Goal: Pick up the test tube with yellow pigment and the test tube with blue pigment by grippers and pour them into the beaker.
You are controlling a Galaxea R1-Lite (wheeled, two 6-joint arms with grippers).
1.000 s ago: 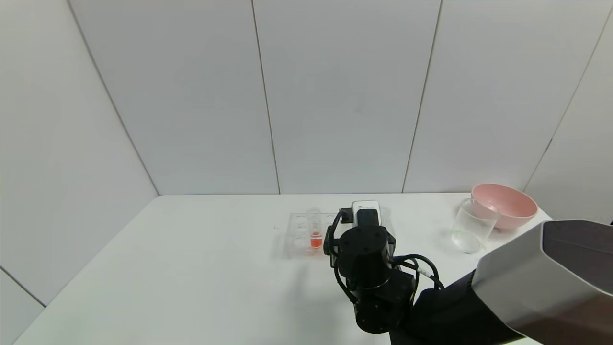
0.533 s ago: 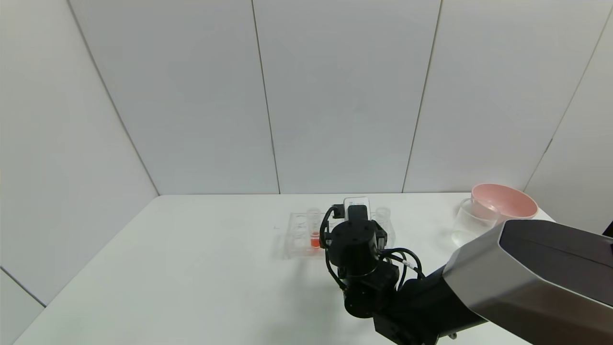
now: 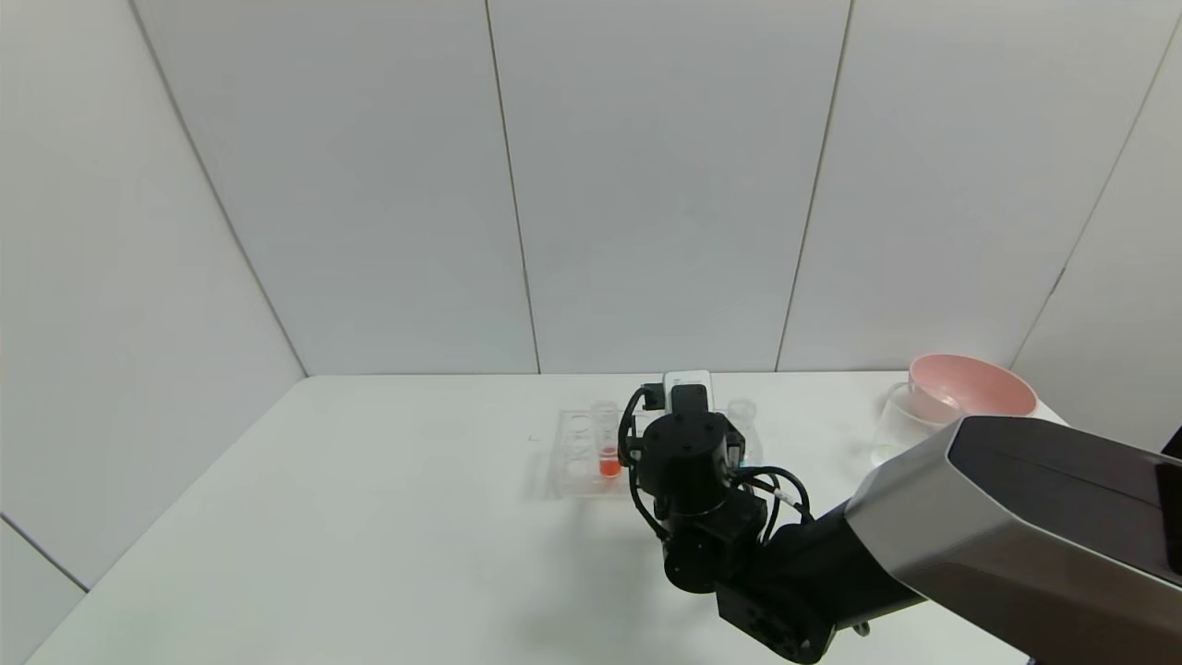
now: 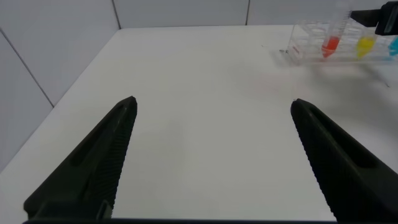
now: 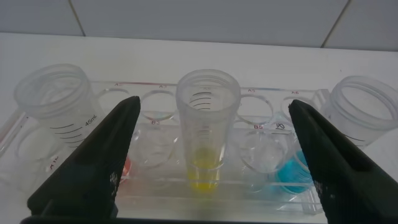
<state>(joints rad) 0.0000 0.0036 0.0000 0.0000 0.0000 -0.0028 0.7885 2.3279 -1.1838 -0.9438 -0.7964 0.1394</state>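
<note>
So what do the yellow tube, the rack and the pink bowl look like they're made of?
Yellow tube: clear, slightly frosted plastic by the look, with printed scale lines and a threaded rim.
Rack: clear, glossy hard plastic, probably acrylic; its edges catch the light and the tubes show through.
Pink bowl: opaque, smooth, soft sheen; plastic or glazed ceramic, can't tell which.

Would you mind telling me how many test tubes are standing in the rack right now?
3. In the rack, the yellow tube stands centred between the open right gripper fingers, with the red-orange tube on one side and the blue tube on the other. None seems hidden.
</note>
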